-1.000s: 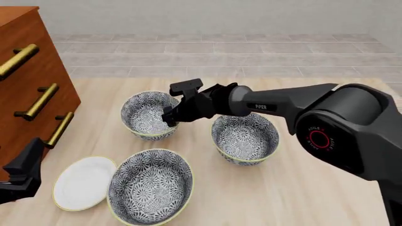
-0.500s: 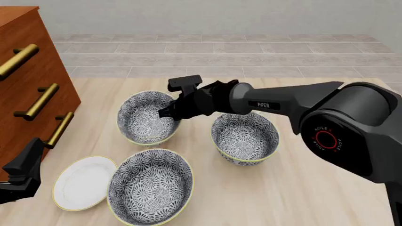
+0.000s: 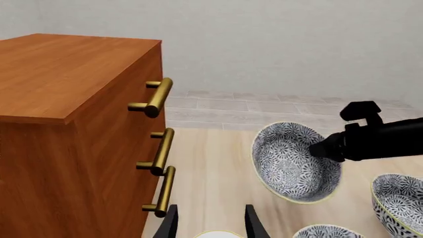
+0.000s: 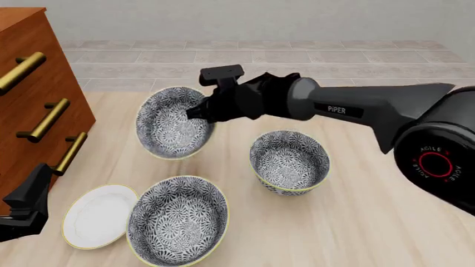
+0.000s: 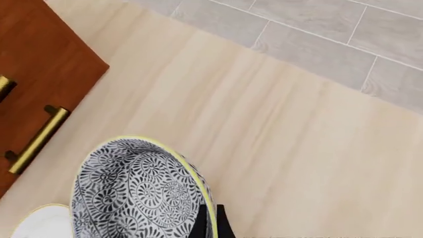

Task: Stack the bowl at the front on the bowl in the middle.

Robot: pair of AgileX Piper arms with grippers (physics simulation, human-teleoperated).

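Note:
The bowl at the back (image 4: 169, 130) is a small deep floral bowl with a pale yellow-green rim. It hangs tilted above the table, its opening turned toward the camera. My right gripper (image 4: 199, 114) is shut on its right rim; the right wrist view shows the fingertips (image 5: 208, 222) pinching that rim beside the bowl (image 5: 135, 198). The left wrist view also shows this bowl (image 3: 290, 161). Its twin, the bowl in the middle (image 4: 290, 161), stands upright on the table to the right, and appears at the edge of the left wrist view (image 3: 399, 198). My left gripper (image 3: 211, 225) is open and holds nothing, low at the table's near left (image 4: 26, 206).
A wider, shallower patterned bowl (image 4: 178, 219) sits at the near left with a white plate (image 4: 97, 216) beside it. A wooden dresser (image 4: 30, 100) with brass handles stands along the left side, close to my left gripper.
My right gripper has risen with the bowl, lifting it off the table and tipping it further upright. The left arm and the other bowls have not moved.

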